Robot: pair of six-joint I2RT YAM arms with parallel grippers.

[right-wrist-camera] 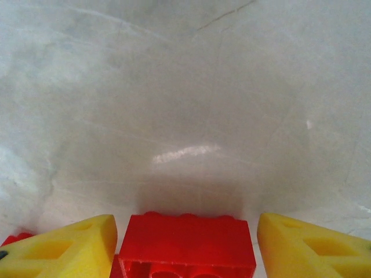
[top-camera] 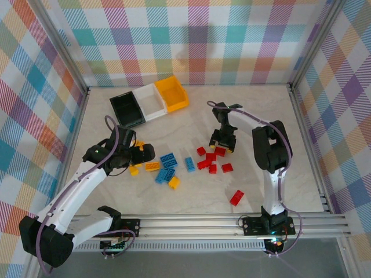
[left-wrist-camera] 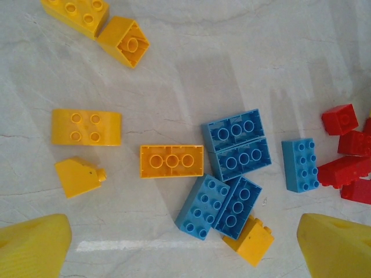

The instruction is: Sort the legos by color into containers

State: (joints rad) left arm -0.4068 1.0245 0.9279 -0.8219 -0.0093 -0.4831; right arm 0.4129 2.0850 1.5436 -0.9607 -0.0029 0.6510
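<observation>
My right gripper is open, straddling a red brick lying directly between the fingers; its long axis runs finger to finger, so closing would pinch its ends. My left gripper, open too, hangs over yellow and blue legos

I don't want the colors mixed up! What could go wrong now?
The right gripper straddles a red brick in a crowded red pile; neighbours could get knocked. The open left gripper hangs over touching blue bricks with a yellow brick tucked alongside, so it might grab both colors.
</observation>
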